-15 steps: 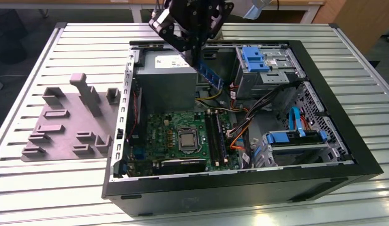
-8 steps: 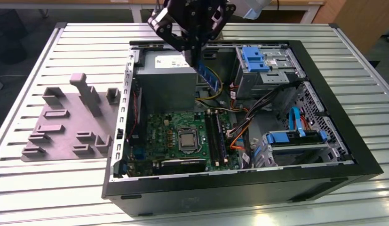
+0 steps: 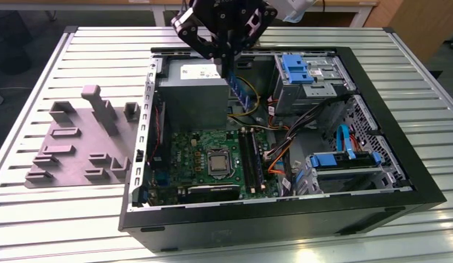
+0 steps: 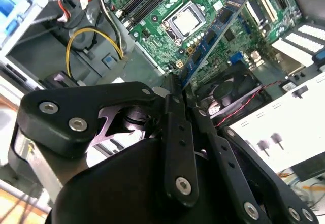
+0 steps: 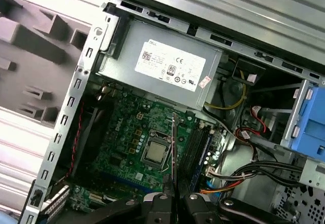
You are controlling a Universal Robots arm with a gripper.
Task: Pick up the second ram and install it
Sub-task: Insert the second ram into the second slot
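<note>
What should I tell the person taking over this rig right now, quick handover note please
Tool: shut on the second ram, gripping it by one end so the stick hangs downward, above the open computer case.
Second ram: in the air over the motherboard, seen edge-on in the first wrist view and lengthwise in the second wrist view.
Grey holder block: on the table at the exterior view's left, outside the case.
Done: ram picked up and carried over the case.
Left: it is not yet seated in the memory slots beside the processor socket.
</note>
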